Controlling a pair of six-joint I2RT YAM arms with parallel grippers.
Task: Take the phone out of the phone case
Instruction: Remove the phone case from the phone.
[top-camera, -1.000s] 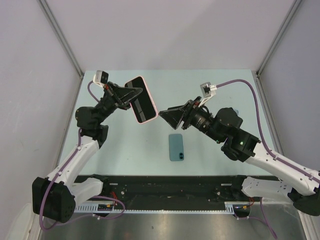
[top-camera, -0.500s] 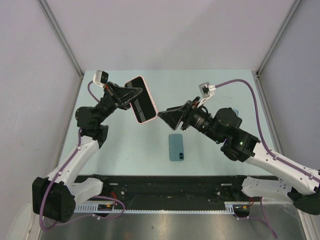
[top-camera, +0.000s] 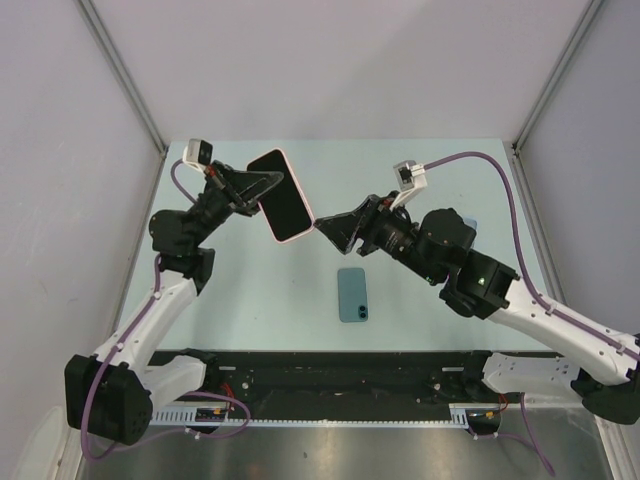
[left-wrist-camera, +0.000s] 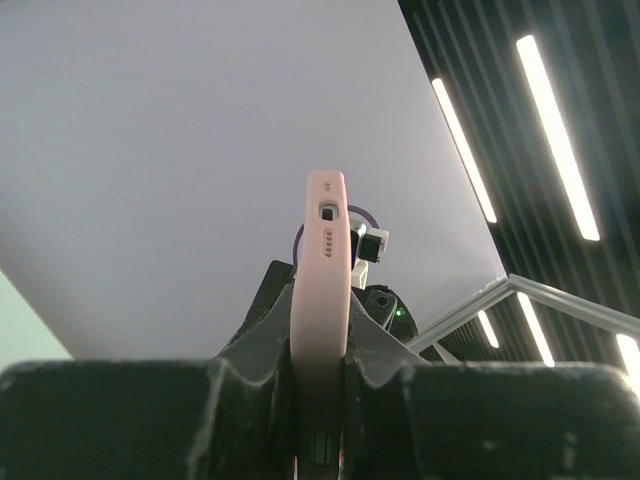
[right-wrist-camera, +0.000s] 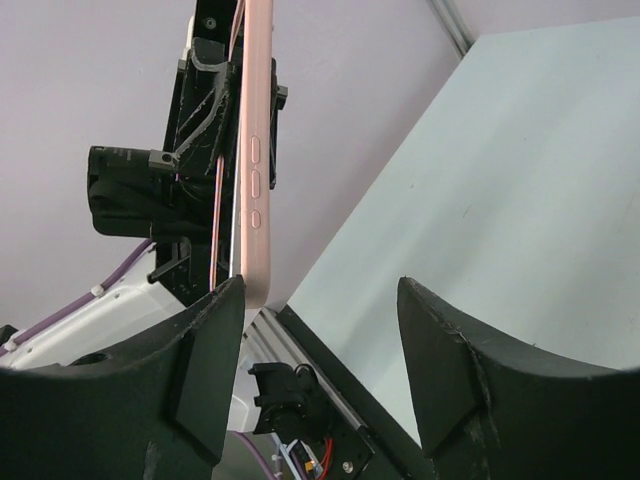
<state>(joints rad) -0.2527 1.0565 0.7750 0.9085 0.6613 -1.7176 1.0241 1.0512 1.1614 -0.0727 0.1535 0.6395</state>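
**Pink case held aloft, teal phone on the table**

The left gripper (top-camera: 258, 188) is clamped on the case (top-camera: 283, 195) and holds it up above the table (top-camera: 430, 170), tilted. The case is matte pink with rounded corners. A dark, glossy face fills its rim on the side turned to the top camera. Whether that face is a screen or a lining cannot be told.

In the left wrist view the case stands on edge between two black fingers (left-wrist-camera: 150, 410) of rough, grainy plastic. Its narrow end edge shows a small oblong port cutout and a short row of round holes. In the right wrist view its long edge carries three raised oval buttons in a line.

The right gripper (top-camera: 328, 234) has its jaws spread apart and holds nothing. Its fingers are the same black, wedge-shaped plastic. One fingertip sits just beside the case's lower corner; whether they touch cannot be told.

A teal phone (top-camera: 351, 294) lies flat on the pale mint table, near the arms' bases and well apart from the case. It is a smooth rounded rectangle with a small dark camera patch at one near corner.
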